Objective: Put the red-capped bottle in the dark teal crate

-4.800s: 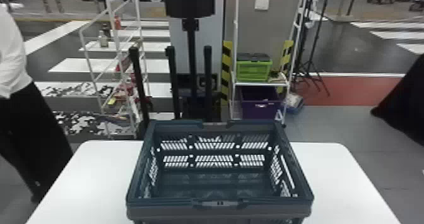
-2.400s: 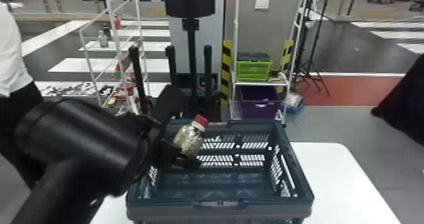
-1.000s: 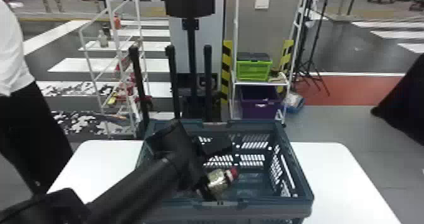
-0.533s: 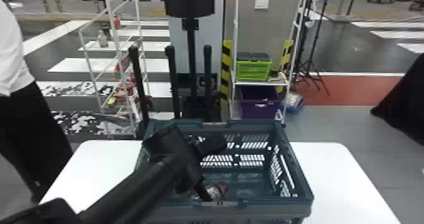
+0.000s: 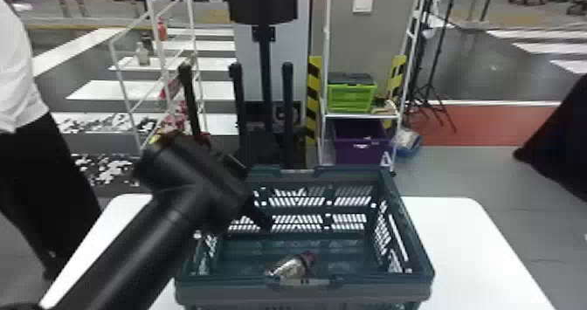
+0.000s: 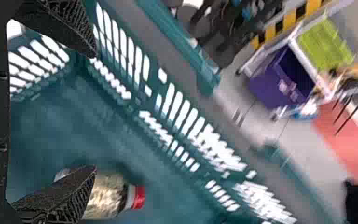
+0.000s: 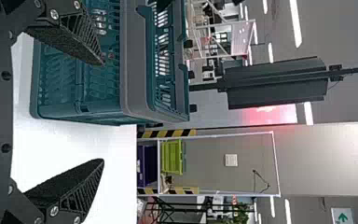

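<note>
Arm (image 5: 126,248) aslant, left gripper (image 5: 262,218) above crate (image 5: 371,292)

From the head view's centre, one red-capped bottle (image 5: 290,267), one dark teal crate (image 5: 406,292) and one white table (image 5: 476,243) sit around six o'clock, one left gripper (image 5: 262,218) at seven. Two white racks stand there, one (image 5: 164,64) at ten, one (image 5: 360,116) near two, holding one green crate (image 5: 351,98) and one purple bin (image 5: 360,152). The right wrist view shows one right gripper (image 7: 103,111).

Bright light from ceiling strips (image 7: 295,23), reddish glare (image 7: 272,113)
</note>
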### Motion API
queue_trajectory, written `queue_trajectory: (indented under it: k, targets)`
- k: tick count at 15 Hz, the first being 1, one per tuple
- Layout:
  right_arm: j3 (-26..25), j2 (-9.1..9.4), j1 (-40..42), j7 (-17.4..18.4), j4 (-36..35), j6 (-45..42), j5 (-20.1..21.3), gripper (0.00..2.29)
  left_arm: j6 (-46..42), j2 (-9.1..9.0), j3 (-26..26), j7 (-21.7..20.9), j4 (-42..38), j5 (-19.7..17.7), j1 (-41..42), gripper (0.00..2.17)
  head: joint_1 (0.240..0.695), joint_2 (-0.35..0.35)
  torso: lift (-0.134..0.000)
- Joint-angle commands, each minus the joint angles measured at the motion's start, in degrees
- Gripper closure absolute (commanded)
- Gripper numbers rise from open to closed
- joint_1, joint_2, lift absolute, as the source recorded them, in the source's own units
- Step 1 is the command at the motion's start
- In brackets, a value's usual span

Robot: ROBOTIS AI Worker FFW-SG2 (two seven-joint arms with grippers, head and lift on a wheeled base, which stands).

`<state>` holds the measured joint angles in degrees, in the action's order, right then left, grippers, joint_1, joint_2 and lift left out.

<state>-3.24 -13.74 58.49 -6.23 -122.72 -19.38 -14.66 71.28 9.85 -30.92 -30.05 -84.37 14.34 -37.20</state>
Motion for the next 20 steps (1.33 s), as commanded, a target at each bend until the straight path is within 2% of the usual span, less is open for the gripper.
queue_trajectory:
  k: [1,3,4,7,9,10,11,12,14,15,16,17,20]
  targets:
    - [0.0,-0.23,0.0,0.1,-0.3,0.2,0.0,0.15,6.2,2.28,6.7,4.6,-15.6,-2.4,7.2,0.02,0.499,0.000,0.000]
    - [0.0,-0.23,0.2,0.0,-0.7,-0.3,0.0,0.15,7.6,4.39,12.9,10.2,-30.8,-4.2,16.6,0.02,0.499,0.000,0.000]
    - [0.0,-0.32,0.2,0.0,-0.8,-0.3,0.1,0.15,8.1,4.83,16.1,11.6,-37.4,-4.8,21.6,0.02,0.499,0.000,0.000]
    - [0.0,-1.20,0.0,0.0,-1.1,-0.2,0.2,0.15,8.3,4.74,25.9,19.1,-59.7,-6.5,39.8,0.02,0.499,0.000,0.000]
    - [0.0,-1.55,-0.3,0.0,-1.0,0.4,0.2,0.15,6.4,3.78,29.3,24.9,-69.2,-6.4,52.1,0.02,0.499,0.000,0.000]
    - [0.0,-1.82,-0.7,0.0,-1.0,1.2,0.2,0.15,-1.0,0.26,31.9,25.7,-71.6,-6.3,59.4,0.02,0.499,0.000,0.000]
    - [0.0,-1.82,-1.1,0.0,-0.9,1.9,0.2,0.15,-9.1,-3.52,34.1,25.5,-72.1,-7.0,65.2,0.02,0.499,0.000,0.000]
    - [0.2,-1.90,-1.7,0.0,-0.9,2.8,0.3,0.15,-18.1,-5.63,35.0,27.2,-71.2,-8.5,71.6,0.02,0.499,0.000,0.000]
    - [0.3,-1.99,-2.2,0.0,-0.8,3.5,0.2,0.15,-47.4,-6.42,34.4,35.8,-64.3,-10.4,82.0,0.02,0.499,0.000,0.000]
    - [0.3,-2.08,-2.3,0.0,-0.5,3.7,0.2,0.15,-60.8,-7.47,33.8,37.8,-60.6,-10.6,86.1,0.02,0.499,0.000,0.000]
    - [0.3,-2.17,-2.5,0.0,-0.4,4.0,0.2,0.15,-69.0,-9.14,33.6,37.1,-57.2,-10.6,88.4,0.02,0.499,0.000,0.000]
    - [0.3,-2.26,-2.8,0.0,-0.2,4.6,0.2,0.15,-72.7,-9.85,32.6,36.6,-54.3,-10.6,89.2,0.02,0.499,0.000,0.000]
    - [0.8,-2.43,-3.6,0.0,0.5,4.7,0.2,0.15,-78.5,-9.85,29.0,37.0,-46.8,-10.1,89.8,0.02,0.499,0.000,0.000]
